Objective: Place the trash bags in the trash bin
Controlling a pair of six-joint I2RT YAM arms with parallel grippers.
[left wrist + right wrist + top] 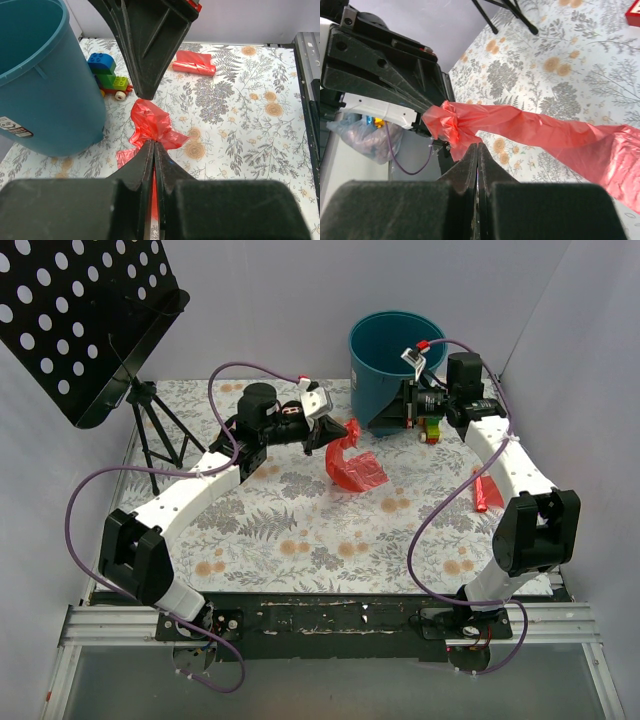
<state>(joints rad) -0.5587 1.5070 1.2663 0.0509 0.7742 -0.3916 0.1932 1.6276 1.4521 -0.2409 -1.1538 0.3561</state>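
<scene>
Left gripper [153, 147]: jaws closed flat on a bunched corner of one trash bag [150, 122], red film showing between them. Bag: pinched end raised, the rest trailing onto the flowered table [240, 125], near the trash bin [50, 100] but outside it. Right gripper [477, 147]: jaws closed, tips close by the same bunch; whether any film is caught there cannot be told. Second trash bag [488, 492]: rolled, on the table by the right arm, well apart from the bin. Toy blocks [107, 75]: at the foot of the bin. Hazards, as judged: the glossy film may slide out of so narrow a pinch; a low lift would leave the tail draped over the rim or dragging across the blocks; the two grippers, tip to tip, may knock each other or nudge the bin.
</scene>
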